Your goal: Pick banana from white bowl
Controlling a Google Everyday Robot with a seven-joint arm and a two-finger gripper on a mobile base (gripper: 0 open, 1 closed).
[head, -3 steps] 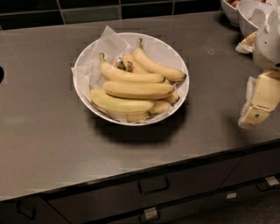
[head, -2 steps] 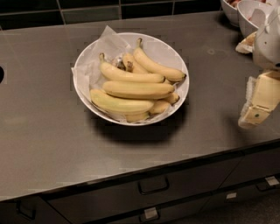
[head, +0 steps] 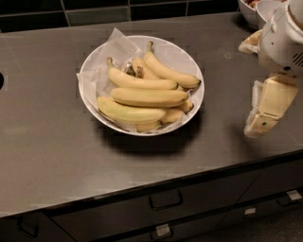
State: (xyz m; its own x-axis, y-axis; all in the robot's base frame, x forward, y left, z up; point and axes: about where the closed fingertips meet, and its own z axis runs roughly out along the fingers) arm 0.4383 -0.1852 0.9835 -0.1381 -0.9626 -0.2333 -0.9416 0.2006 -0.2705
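A wide white bowl (head: 90, 71) lined with crumpled white paper stands on the dark counter, left of centre. It holds several bananas. The long, plump, pale-yellow banana (head: 130, 113) lies along the front of the pile. Behind it lie another long banana (head: 149, 97) and two with upright dark-tipped stems (head: 165, 71). My gripper (head: 262, 116) hangs at the right edge of the view, over the counter, well to the right of the bowl and a little nearer than it. It holds nothing that I can see.
The counter's front edge runs below the bowl, with dark drawers and handles (head: 165, 201) under it. Other bowls (head: 255, 9) stand at the back right corner. A dark tiled wall (head: 94, 12) runs behind.
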